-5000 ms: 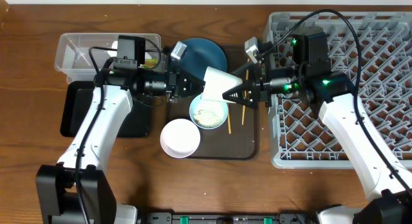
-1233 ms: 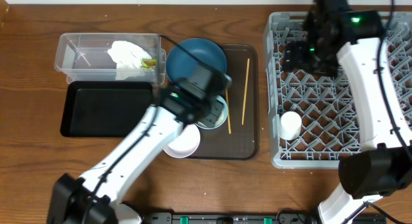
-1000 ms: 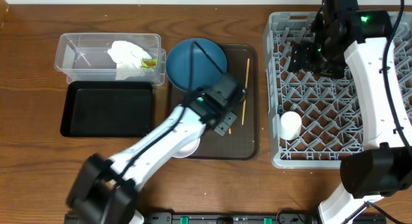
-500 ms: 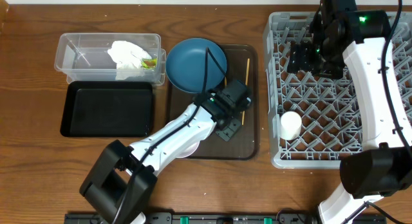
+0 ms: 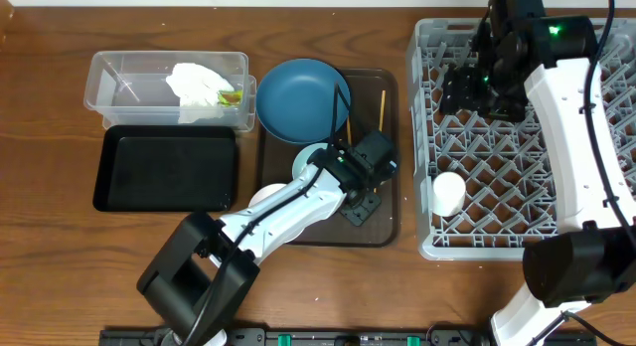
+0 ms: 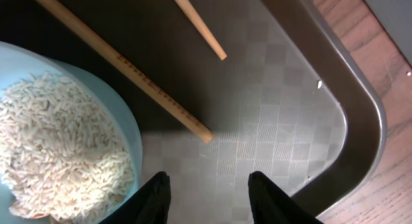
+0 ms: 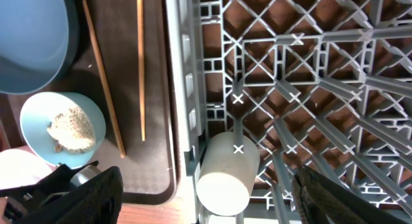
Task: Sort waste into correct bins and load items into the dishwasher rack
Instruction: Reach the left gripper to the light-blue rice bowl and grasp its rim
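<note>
Left end effector (image 6: 209, 188) shifted right (jaws apart) | near brown tray (image 6: 362, 114) rim

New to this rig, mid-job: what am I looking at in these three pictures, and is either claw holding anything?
Two robot arms work at a table, each ending in a two-finger gripper. The wide picture looks straight down; the other two come from cameras on each wrist. The left gripper hangs open, holding nothing, over the brown tray, by the light blue bowl of rice scraps and two chopsticks. The right gripper, likewise open and empty, is above the grey rack, where a white cup lies. The tray also carries a dark blue dish and white bowl. Beside it, a clear tub holds a napkin and wrapper, next to a black tray.
</note>
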Available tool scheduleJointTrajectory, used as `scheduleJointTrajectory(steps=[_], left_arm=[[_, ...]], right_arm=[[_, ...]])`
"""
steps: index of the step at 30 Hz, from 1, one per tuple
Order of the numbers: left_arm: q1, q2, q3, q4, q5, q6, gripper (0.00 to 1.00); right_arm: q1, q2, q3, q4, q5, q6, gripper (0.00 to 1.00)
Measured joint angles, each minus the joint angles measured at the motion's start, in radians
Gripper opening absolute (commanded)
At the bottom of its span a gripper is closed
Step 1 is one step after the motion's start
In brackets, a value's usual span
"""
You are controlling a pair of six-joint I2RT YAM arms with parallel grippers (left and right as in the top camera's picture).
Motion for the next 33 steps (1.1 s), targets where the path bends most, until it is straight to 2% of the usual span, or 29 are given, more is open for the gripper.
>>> scheduleJointTrajectory(steps=[30,33], left_arm=[[0.017,0.059,0.039,0.043,-0.124,0.044,0.42],[0.035,0.059,0.039,0.049,-0.124,0.041,0.37]], right_arm=[[0.000,0.000,0.000,-0.004,-0.003,-0.001,0.82],[0.000,0.000,0.000,-0.005,-0.003,-0.001,0.82]])
